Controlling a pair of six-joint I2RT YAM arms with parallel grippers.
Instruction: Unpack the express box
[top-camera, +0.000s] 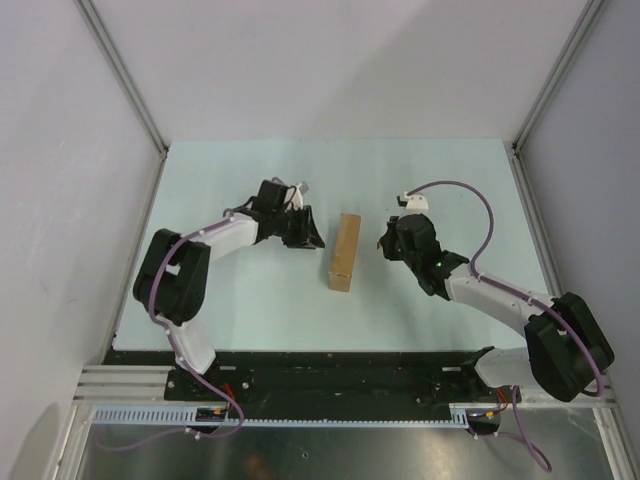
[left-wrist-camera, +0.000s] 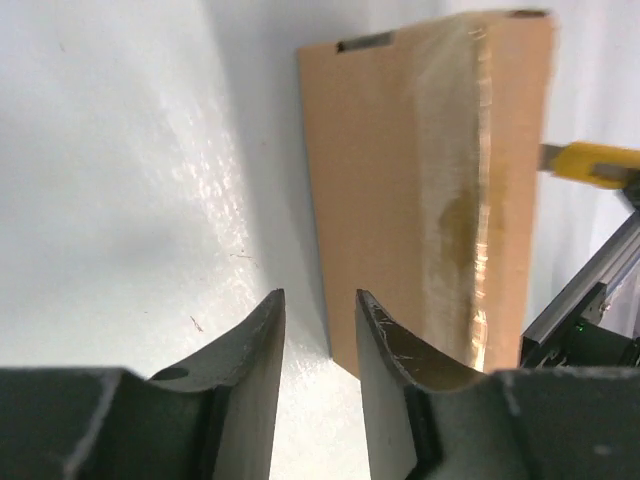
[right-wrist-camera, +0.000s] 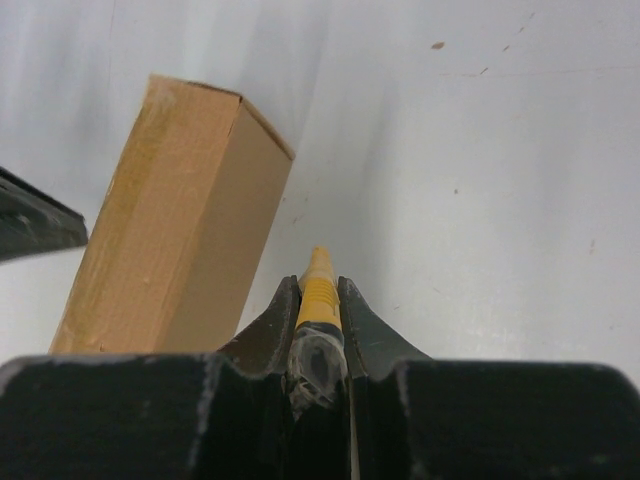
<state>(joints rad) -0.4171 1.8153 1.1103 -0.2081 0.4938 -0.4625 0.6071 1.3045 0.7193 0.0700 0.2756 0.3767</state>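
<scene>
Express box (top-camera: 345, 250) stands on a narrow long edge in the middle of the counter (top-camera: 250, 300), between your two claws. It is plain brown cardboard, matte, with sharp corners. A glossy strip of clear tape runs along one face near the upper edge (left wrist view shows it best, slightly wrinkled and yellowed).

Left claw (top-camera: 305, 232) sits just beside the box, fingers spread a little, nothing between them. Right claw (top-camera: 392, 240) pinches the utility knife (right-wrist-camera: 320, 300), a slim yellow body pointing alongside the box. Whether the blade is out I can't tell, too small.

Risks for you:
- The box is tall and thin on that edge. A knife push while the left claw isn't bracing it could tip it or skid it across the smooth counter.
- Cut too deep and you'd likely slice whatever is inside.
- The knife body looks like slick plastic and may twist in the pinch.
</scene>
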